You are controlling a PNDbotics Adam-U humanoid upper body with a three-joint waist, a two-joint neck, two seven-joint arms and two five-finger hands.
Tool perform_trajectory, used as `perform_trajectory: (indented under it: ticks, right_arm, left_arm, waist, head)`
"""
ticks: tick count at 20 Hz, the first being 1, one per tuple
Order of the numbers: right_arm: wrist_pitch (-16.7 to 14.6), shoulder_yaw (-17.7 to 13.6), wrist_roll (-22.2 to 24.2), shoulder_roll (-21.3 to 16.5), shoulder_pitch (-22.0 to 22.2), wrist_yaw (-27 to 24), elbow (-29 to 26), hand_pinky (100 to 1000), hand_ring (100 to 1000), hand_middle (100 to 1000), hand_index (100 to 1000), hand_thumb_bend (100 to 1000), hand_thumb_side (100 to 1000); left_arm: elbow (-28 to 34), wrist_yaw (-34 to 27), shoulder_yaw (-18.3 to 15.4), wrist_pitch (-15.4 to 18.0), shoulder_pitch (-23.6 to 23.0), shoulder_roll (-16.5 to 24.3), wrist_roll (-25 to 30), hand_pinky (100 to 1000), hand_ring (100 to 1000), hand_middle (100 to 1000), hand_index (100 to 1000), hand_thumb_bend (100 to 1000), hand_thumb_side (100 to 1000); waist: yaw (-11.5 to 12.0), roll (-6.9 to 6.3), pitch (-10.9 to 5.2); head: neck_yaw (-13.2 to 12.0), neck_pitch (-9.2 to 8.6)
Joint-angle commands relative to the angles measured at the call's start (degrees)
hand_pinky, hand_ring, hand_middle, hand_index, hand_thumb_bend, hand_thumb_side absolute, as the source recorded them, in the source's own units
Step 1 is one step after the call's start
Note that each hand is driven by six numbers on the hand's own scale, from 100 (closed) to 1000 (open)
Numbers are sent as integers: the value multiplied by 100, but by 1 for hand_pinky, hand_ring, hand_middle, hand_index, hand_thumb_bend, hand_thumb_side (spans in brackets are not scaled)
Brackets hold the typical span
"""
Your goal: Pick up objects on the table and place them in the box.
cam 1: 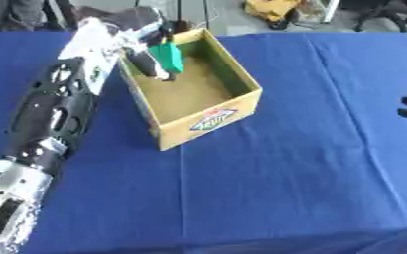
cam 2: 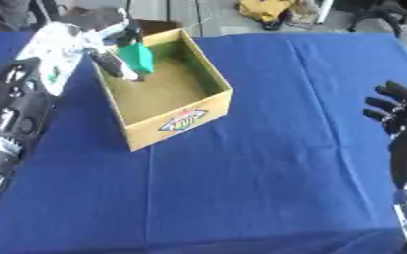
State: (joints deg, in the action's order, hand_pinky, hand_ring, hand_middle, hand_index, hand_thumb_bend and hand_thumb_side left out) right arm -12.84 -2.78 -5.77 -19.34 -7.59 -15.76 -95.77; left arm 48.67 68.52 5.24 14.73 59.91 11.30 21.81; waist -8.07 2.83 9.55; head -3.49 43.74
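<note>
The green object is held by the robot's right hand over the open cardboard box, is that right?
Not quite: the left hand holds the green object over the open cardboard box, as the left eye view shows. The right hand rests open at the right edge.

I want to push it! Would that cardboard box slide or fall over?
Probably slide: the box looks wide, low and flat-bottomed on the blue cloth. Likely light, being open with thin walls. The left hand holds a green thing inside it.

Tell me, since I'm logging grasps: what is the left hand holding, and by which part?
The left hand holds a green object by its left side, over the box. The right hand holds nothing.
</note>
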Motion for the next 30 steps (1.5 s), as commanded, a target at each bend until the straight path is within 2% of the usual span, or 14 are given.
perform_trajectory:
  ticks: [1, 4, 5, 6, 7, 9, 10, 11, 12, 17, 19, 22, 26, 30]
  right_arm:
    - [-9, -21, 16, -80, -60, -26, -134, 745, 758, 761, 832, 100, 981]
    - [-8, -23, 15, -81, -56, -24, -134, 745, 758, 761, 832, 100, 981]
    - [-7, -22, 15, -81, -56, -23, -134, 745, 757, 759, 832, 100, 982]
    - [-5, -22, 16, -78, -57, -23, -130, 745, 757, 759, 832, 100, 983]
    - [-4, -22, 17, -75, -58, -22, -128, 745, 756, 758, 832, 100, 983]
    - [-6, -26, 17, -70, -55, -23, -129, 745, 755, 757, 832, 100, 983]
    - [-8, -30, 16, -69, -52, -23, -130, 745, 755, 757, 832, 100, 983]
    - [-8, -34, 13, -66, -46, -23, -129, 745, 755, 756, 832, 100, 983]
    - [-9, -38, 11, -64, -40, -22, -128, 745, 754, 755, 832, 100, 984]
    - [-17, -84, -28, -50, 39, -10, -116, 744, 752, 753, 831, 100, 985]
    - [-19, -93, -37, -53, 49, -9, -117, 744, 752, 753, 831, 100, 956]
    - [-28, -129, -63, -66, 59, 5, -126, 744, 752, 753, 831, 100, 986]
    - [-42, -181, -116, -92, 36, 19, -152, 744, 751, 752, 831, 100, 985]
    - [-48, -195, -138, -114, 3, 20, -177, 744, 751, 752, 831, 100, 985]
  left_arm:
    - [-74, 198, 19, 33, 78, 0, -64, 691, 569, 500, 649, 749, 349]
    - [-136, 255, 4, 69, 68, -3, -94, 691, 569, 500, 649, 749, 349]
    - [-144, 264, 2, 79, 66, 0, -102, 798, 808, 766, 866, 1000, 606]
    - [-137, 261, 6, 108, 60, 15, -120, 824, 842, 801, 885, 1000, 694]
    - [-122, 249, 7, 139, 54, 32, -149, 849, 875, 836, 904, 1000, 735]
    - [-23, 179, -27, 182, 51, 70, -249, 871, 888, 851, 911, 1000, 800]
    - [75, 115, -59, 199, 43, 92, -319, 871, 888, 851, 911, 1000, 800]
    - [180, 40, -102, 208, 45, 112, -396, 871, 877, 844, 905, 1000, 868]
    - [301, -40, -153, 217, 34, 131, -477, 857, 823, 793, 852, 1000, 916]
    - [966, -453, -721, 383, 139, 282, -892, 830, 765, 730, 792, 950, 858]
    - [1240, -622, -993, 542, -31, 428, -1061, 826, 766, 727, 788, 936, 860]
    - [1651, -875, -1404, 668, -408, 589, -1314, 813, 750, 709, 778, 906, 875]
    - [2199, -1212, -1885, 435, -953, 683, -1651, 800, 729, 690, 770, 870, 881]
    - [2612, -1548, -1930, 105, -1499, 666, -1987, 793, 714, 676, 760, 838, 877]
  waist:
    - [-6, 1, -92]
    - [-5, 0, -92]
    - [-1, -1, -93]
    - [12, -3, -98]
    - [19, -3, -100]
    - [30, 4, -103]
    - [36, 6, -103]
    - [45, 12, -105]
    - [52, 15, -105]
    - [219, 38, -157]
    - [281, 36, -166]
    - [392, 26, -134]
    - [496, 2, -72]
    - [550, -10, -41]
  head:
    - [-9, -29]
    - [-3, -31]
    - [-2, -33]
    - [-1, -37]
    - [-1, -40]
    - [-2, -46]
    - [-3, -50]
    - [-3, -51]
    - [-3, -53]
    - [25, -15]
    - [80, -6]
    - [168, -19]
    - [246, -63]
    - [266, -60]
